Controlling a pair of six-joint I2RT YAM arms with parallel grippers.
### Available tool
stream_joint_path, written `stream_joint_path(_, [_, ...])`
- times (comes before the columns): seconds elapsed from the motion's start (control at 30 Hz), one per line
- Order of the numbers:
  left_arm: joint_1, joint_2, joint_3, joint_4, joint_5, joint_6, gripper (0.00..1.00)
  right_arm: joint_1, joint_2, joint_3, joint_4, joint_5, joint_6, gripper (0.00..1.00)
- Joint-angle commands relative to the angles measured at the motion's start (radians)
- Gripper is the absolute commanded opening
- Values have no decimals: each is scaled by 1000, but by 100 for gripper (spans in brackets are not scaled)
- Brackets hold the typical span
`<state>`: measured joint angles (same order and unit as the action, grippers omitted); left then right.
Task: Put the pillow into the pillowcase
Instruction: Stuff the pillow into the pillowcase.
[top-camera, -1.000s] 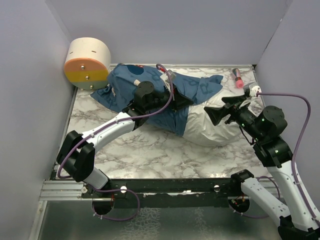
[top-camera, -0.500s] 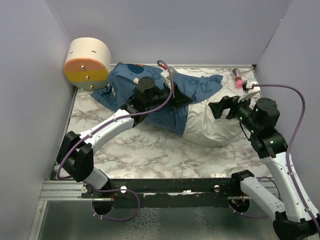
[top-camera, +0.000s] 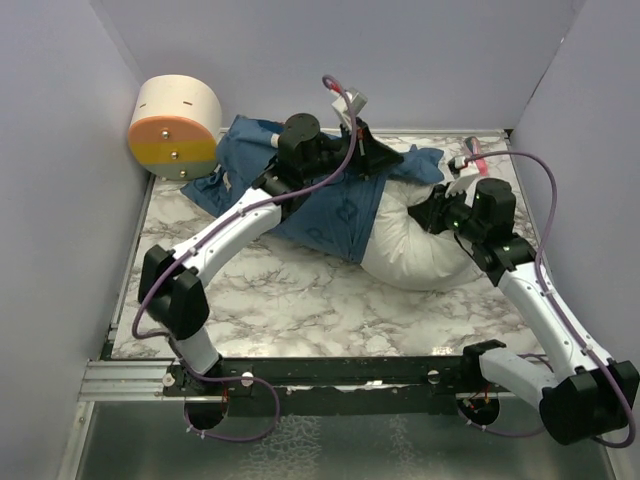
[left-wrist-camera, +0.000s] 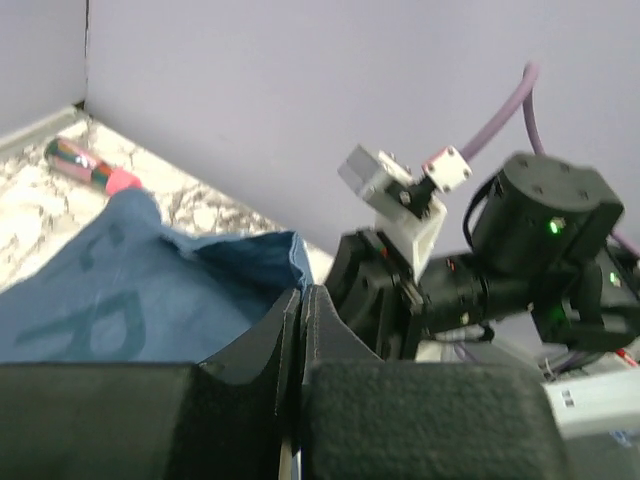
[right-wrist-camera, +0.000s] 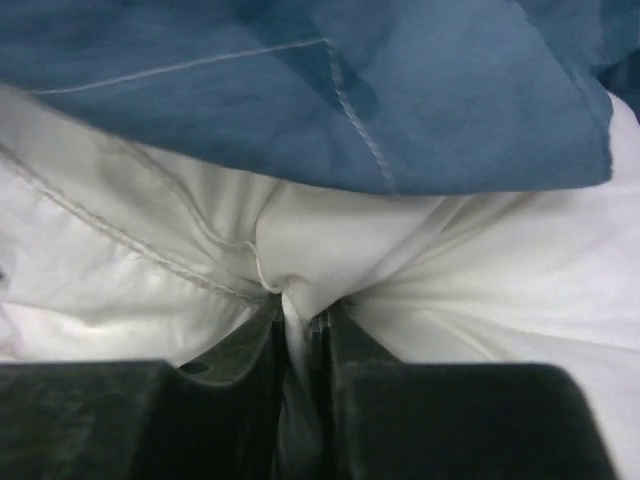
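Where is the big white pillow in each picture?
Top external: the pillow lies right of centre, its left part inside the pillowcase.
Left wrist: not clearly in it.
Right wrist: the pillow fills the lower half, pinched by the right gripper.
Shared landmark: the blue pillowcase shows in all three.

Plump white pillow (top-camera: 420, 258), right end exposed; left part covered by rumpled dark-blue printed pillowcase (top-camera: 335, 210).
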<state>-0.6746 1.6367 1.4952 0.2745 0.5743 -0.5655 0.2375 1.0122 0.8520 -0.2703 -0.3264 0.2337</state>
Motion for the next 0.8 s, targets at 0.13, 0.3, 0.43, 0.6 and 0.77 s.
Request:
stream_joint_path(0.13, [-29,317,593,-3,60,-120,0,3,168,238,394,-152,170,1])
stream_joint_path(0.3, [-29,429,881,-40,94,-206,0,0,188,371,594,-130,167,1])
stream_joint_path(0.43, [-37,225,461,106,96,-190,0,0,84,162,599,-156,94,1])
stream_joint_path(0.6, [-48,-60,-227,331,50,-182,0,2,4,-288,681,-202,149,3])
stream_joint_path(0.77, [-93,-170,-626,388,29,-187,0,70,15,-493,816,-412,232,7])
